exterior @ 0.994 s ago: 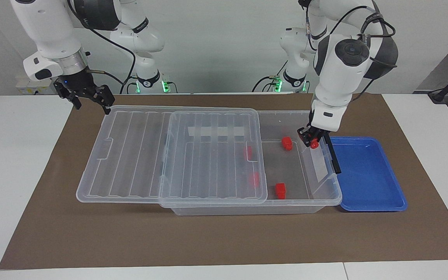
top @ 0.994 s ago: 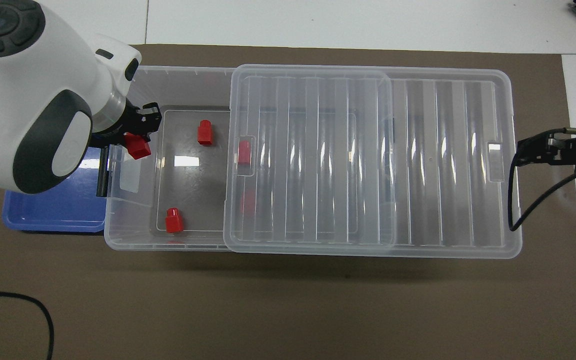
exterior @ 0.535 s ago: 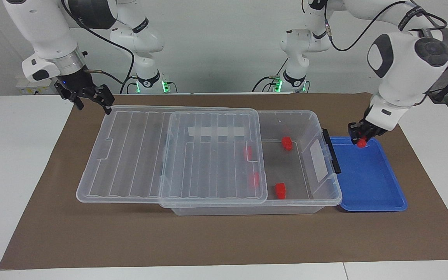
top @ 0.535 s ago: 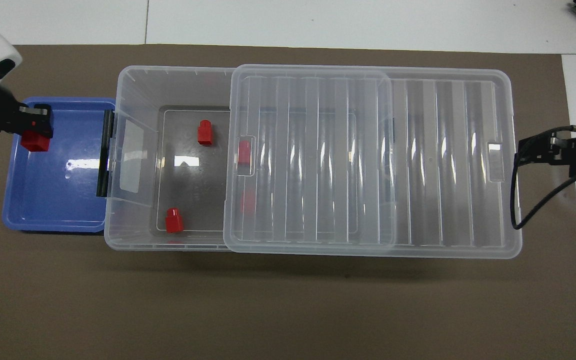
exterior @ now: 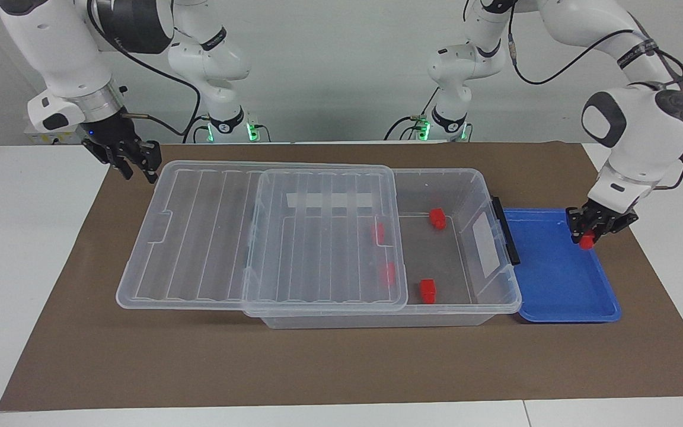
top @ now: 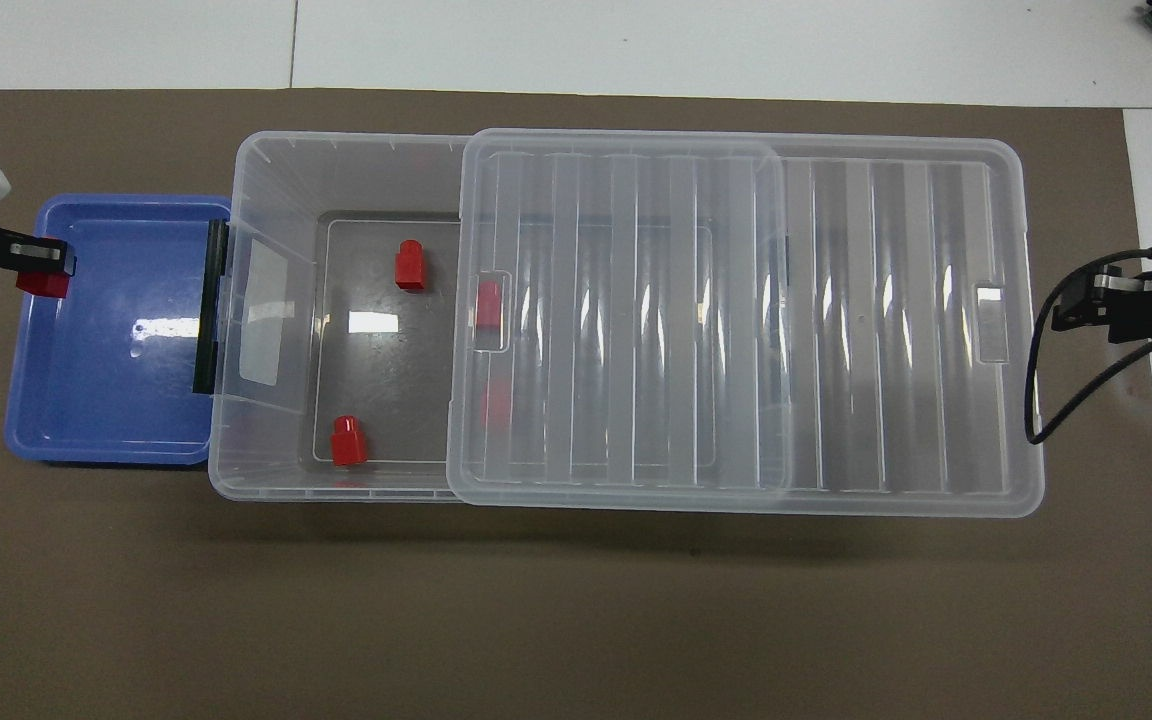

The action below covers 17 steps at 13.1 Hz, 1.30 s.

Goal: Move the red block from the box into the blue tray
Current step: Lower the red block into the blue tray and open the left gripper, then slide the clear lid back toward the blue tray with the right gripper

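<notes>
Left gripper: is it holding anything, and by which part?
Yes: the left gripper pinches a red block by its upper part, over the blue tray rim.

I am seeing the lid (exterior: 264, 237) covering most of the box (exterior: 484, 196), leaving only the end beside the blue tray (exterior: 555, 284) open.

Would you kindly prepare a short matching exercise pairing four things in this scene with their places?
1. small bright-red plastic block
2. ribbed clear plastic lid
3. shallow bright-blue plastic tray
4. right gripper

A. slid partway off the large clear plastic box
B. beside the box's black-latch end
C. held in the left gripper, over the tray's rim
D. over the brown mat by the lid's corner

1-C, 2-A, 3-B, 4-D
</notes>
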Available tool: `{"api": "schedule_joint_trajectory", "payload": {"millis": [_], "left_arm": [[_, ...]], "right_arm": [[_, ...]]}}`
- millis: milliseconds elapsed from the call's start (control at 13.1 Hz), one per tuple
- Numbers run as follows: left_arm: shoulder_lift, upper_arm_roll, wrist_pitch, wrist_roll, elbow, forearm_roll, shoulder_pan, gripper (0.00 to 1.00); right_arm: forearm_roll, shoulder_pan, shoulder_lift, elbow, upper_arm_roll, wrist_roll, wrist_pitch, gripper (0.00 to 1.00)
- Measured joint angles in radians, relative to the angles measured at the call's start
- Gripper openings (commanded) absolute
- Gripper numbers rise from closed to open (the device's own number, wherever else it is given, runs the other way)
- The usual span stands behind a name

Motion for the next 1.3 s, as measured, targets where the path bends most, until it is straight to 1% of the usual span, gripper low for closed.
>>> {"api": "schedule_joint_trajectory", "payload": {"millis": [153, 382, 535, 611, 688, 841, 917, 1070, 1146, 1299], "left_arm": [[0.027, 0.0, 0.096, 0.018, -0.062, 0.0, 0.011, 0.06], [0.076, -0.002, 0.173, 0.023, -0.093, 0.0, 0.016, 0.06], [0.107, -0.005, 0.223, 0.023, -0.112, 0.0, 0.016, 0.06], [0.121, -0.005, 0.269, 0.023, -0.135, 0.0, 0.016, 0.06], [0.131, -0.005, 0.313, 0.023, -0.162, 0.0, 0.016, 0.07], [0.138, -0.005, 0.362, 0.023, -0.201, 0.0, 0.018, 0.09], [0.135, -0.004, 0.362, 0.023, -0.202, 0.0, 0.018, 0.29], [0.135, -0.002, 0.362, 0.031, -0.203, 0.0, 0.026, 0.97], [0.135, -0.003, 0.362, 0.039, -0.203, 0.0, 0.033, 1.0], [0.128, -0.003, 0.338, 0.046, -0.19, 0.0, 0.042, 1.0]], "right_arm": [[0.0, -0.028, 0.001, -0.058, 0.0, -0.01, 0.083, 0.0], [0.0, -0.058, 0.01, -0.132, -0.001, -0.034, 0.189, 0.0], [0.0, -0.078, 0.019, -0.166, -0.002, -0.059, 0.244, 0.0], [0.0, -0.085, 0.025, -0.184, -0.002, -0.067, 0.271, 0.0], [0.0, -0.089, 0.031, -0.2, -0.002, -0.07, 0.299, 0.0], [0.0, -0.089, 0.044, -0.221, -0.002, -0.071, 0.329, 0.0], [0.0, -0.089, 0.049, -0.225, -0.002, -0.071, 0.333, 0.0], [0.0, -0.087, 0.056, -0.229, -0.001, -0.071, 0.348, 0.0], [0.0, -0.082, 0.059, -0.232, 0.0, -0.071, 0.352, 0.0], [0.003, -0.056, 0.061, -0.24, 0.001, -0.07, 0.356, 0.0]]}}
